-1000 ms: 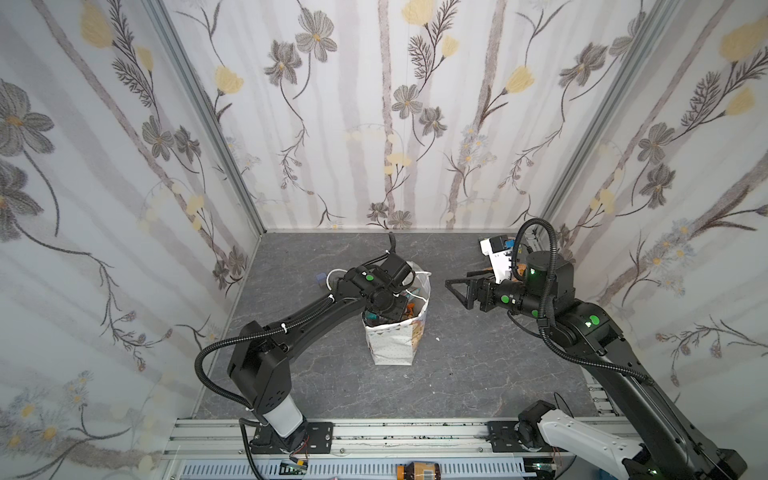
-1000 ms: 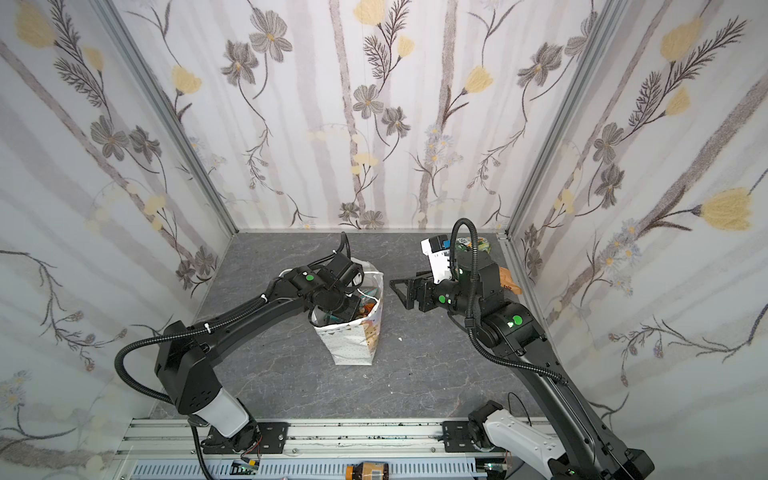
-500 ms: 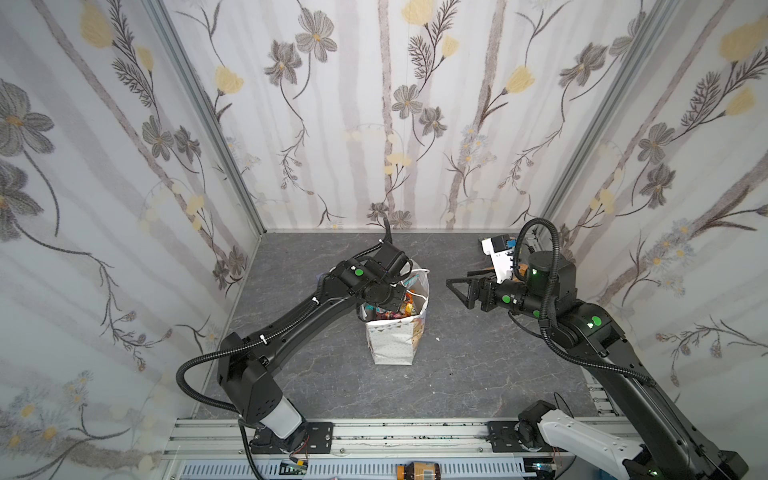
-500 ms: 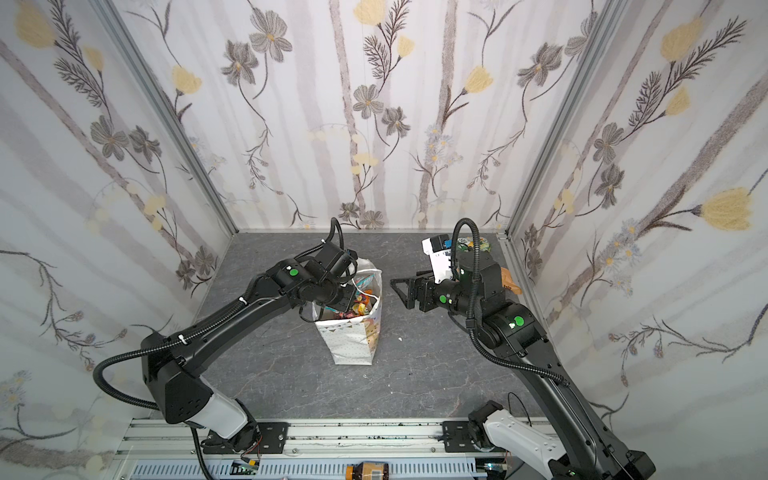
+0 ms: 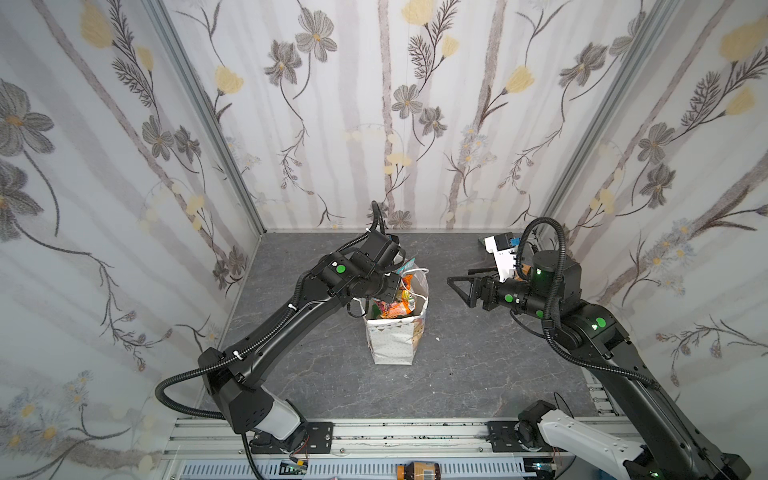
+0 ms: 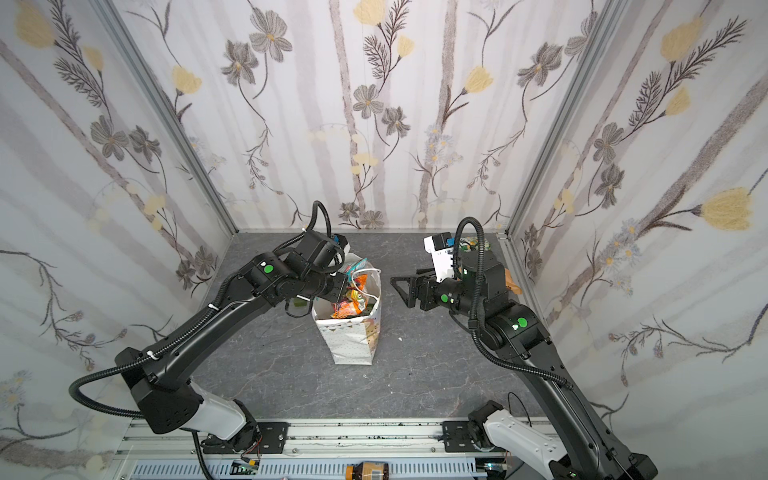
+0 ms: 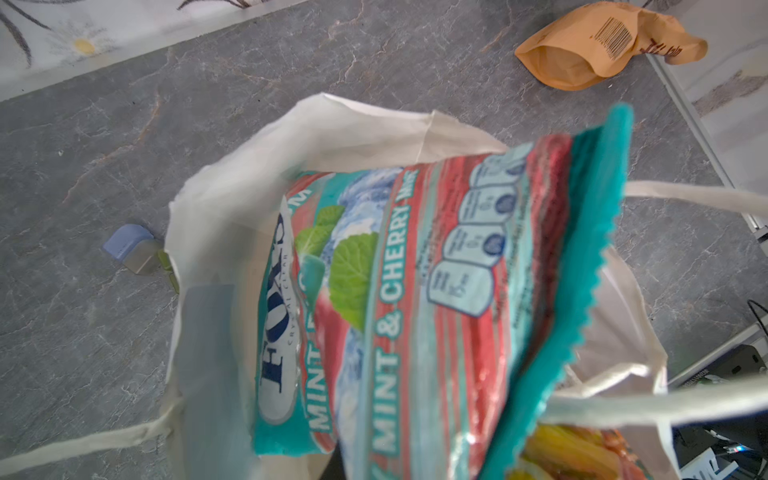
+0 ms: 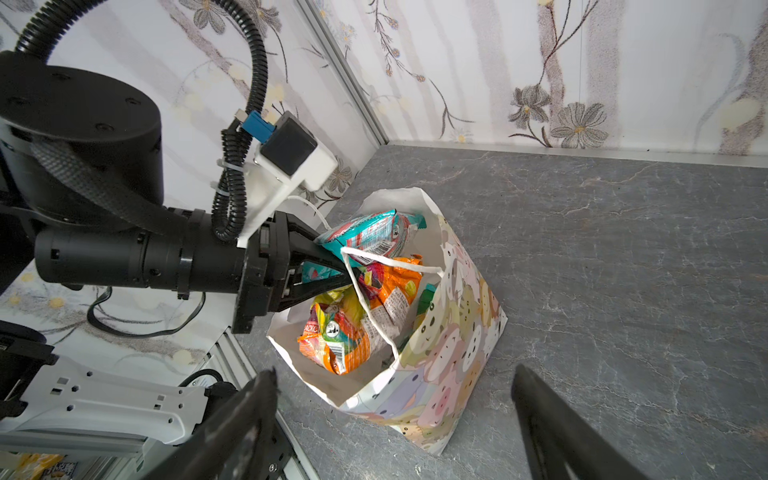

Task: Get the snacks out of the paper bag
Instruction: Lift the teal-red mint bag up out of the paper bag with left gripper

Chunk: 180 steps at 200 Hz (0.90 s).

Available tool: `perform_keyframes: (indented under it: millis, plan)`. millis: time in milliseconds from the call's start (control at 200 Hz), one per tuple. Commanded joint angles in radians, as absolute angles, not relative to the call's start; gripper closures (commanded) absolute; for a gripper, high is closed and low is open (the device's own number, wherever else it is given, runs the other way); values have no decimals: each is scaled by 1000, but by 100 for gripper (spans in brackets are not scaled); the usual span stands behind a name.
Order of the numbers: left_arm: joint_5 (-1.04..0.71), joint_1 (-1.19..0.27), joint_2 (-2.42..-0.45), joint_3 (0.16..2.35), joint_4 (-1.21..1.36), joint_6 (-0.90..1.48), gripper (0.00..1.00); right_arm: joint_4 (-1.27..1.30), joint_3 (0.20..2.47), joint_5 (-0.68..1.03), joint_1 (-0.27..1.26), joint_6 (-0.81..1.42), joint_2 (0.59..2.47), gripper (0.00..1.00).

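Paper bag (image 5: 395,340) upright mid-floor, orange packets (image 8: 345,332) left inside. Left gripper (image 8: 343,274) clamped on teal packet (image 7: 415,291), half clear of rim: extraction step. Right gripper (image 5: 459,289) spread wide, empty, beside bag. Next: lower left gripper back toward bag mouth, open it. Versus a second ago: left gripper risen out of bag mouth.

My left gripper (image 8: 334,270) sits at the mouth of the paper bag (image 5: 392,345), jaws pinched on a teal packet (image 8: 370,232); my right gripper (image 5: 459,292) hovers right of the bag, jaws spread wide.
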<state>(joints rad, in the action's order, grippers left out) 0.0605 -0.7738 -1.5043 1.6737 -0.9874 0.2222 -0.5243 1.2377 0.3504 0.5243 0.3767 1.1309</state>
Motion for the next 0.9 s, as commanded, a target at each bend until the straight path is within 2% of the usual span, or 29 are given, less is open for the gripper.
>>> perform_keyframes:
  millis: [0, 160, 724, 799, 894]
  plan:
    - [118, -772, -1485, 1701, -975, 206, 100, -466, 1245, 364, 526, 389, 1125, 12]
    - [170, -771, -1473, 1712, -982, 181, 100, -459, 1245, 362, 526, 393, 1117, 12]
    - [170, -772, -1412, 1667, -885, 130, 100, -448, 1246, 355, 526, 402, 1118, 12]
    - [167, -772, -1412, 1667, -878, 131, 92, -451, 1243, 353, 527, 403, 1116, 12]
    - [169, -772, -1413, 1666, -878, 133, 90, -454, 1246, 354, 527, 403, 1113, 12]
